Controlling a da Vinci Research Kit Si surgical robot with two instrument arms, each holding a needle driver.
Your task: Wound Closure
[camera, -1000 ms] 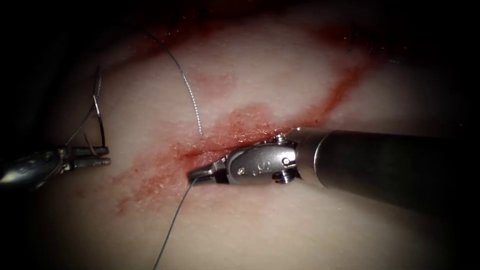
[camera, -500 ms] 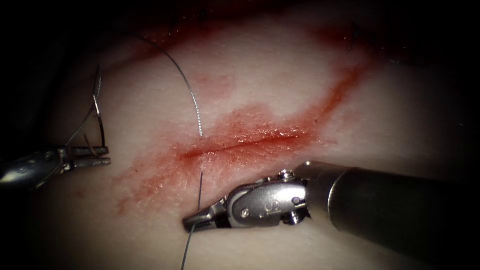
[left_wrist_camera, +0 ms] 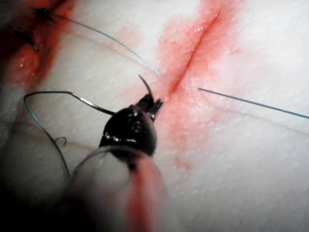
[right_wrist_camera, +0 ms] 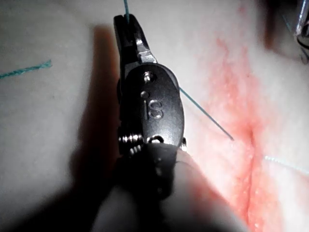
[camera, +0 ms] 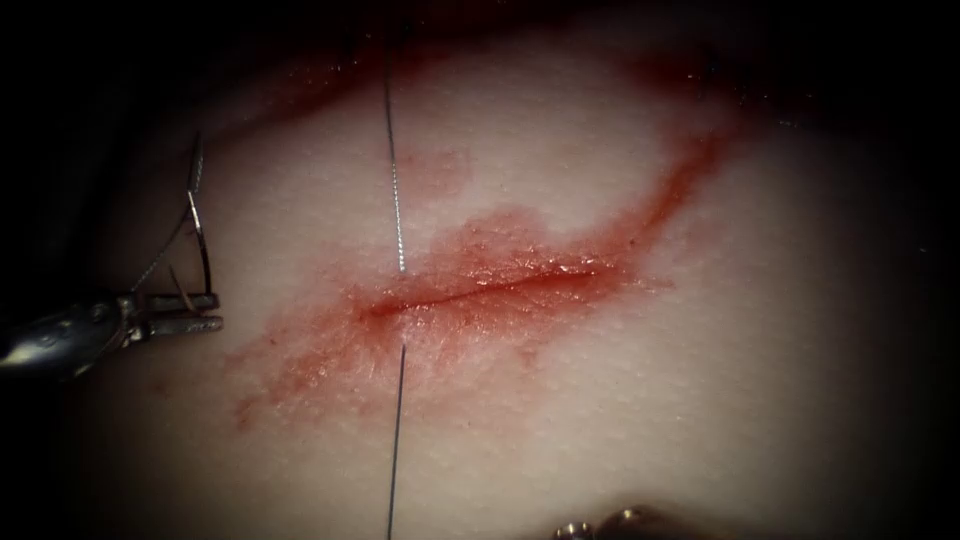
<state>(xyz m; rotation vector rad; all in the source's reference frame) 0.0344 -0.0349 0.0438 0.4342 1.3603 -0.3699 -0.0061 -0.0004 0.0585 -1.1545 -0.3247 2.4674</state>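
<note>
The needle is clear of the tissue, off to the left of the cut, rising in its curve from the left tool, whose jaws are clamped on it; we think the grip sits close to the pointed end, since a short sharp stub pokes past the tips, though the angle is poor. We judge it stiff, slick and light, best taken on the flat of its body, never at the point. The thread enters the tissue on the far side of the cut, just inside its left end, and comes out on the near side, running taut to the right tool, pinched in its tips. It looks fine, limp and easily frayed. Red fluid stains the cut's edges
</note>
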